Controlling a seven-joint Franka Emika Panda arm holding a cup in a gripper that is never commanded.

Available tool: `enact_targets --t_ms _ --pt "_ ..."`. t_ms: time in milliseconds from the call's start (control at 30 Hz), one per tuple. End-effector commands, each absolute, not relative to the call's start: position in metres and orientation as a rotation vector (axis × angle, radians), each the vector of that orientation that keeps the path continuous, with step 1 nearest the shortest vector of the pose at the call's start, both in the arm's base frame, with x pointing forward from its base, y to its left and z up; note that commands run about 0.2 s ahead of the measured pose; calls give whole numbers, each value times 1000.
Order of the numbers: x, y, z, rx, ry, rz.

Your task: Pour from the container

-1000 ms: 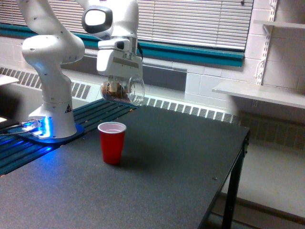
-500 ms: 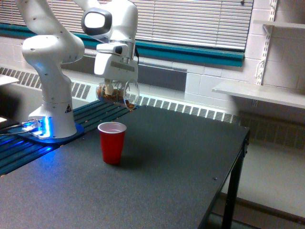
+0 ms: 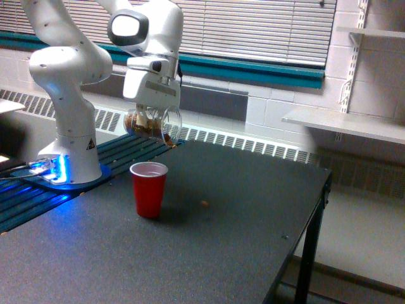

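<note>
The container (image 3: pixel 152 125), a clear plastic cup with brown nut-like pieces inside, hangs tipped on its side above the table, its rim turned toward the exterior view's right. My gripper (image 3: pixel 152 114) is shut on it from above. Brown pieces crowd the lower edge of its rim. A red cup (image 3: pixel 149 189) with a white inside stands upright on the black table (image 3: pixel 253 209), below the container and slightly toward the camera. One small brown piece (image 3: pixel 204 203) lies on the table to the right of the red cup.
The arm's white base (image 3: pixel 69 152) stands at the exterior view's left on a blue-lit mount. A radiator and blinds run behind the table. A white shelf (image 3: pixel 345 123) juts out at the right. The table's right edge drops off near its leg (image 3: pixel 307 266).
The container has shifted slightly left and tipped further, its rim lower. A brown piece now lies on the table right of the red cup, where none lay before.
</note>
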State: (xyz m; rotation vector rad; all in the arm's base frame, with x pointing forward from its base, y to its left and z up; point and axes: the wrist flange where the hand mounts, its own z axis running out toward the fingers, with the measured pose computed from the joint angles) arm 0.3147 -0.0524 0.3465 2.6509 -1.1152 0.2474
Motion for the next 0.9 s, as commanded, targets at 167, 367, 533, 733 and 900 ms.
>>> enact_targets --t_ms 167,367,533,733,900 --pt "311 -54 357 2629 -1115 266" --pt "305 -51 363 2621 -1127 278" --pt "297 -47 363 2616 -1139 279" --pt "282 -43 354 2615 -1156 254" --pt "277 -43 356 2613 -1183 249"
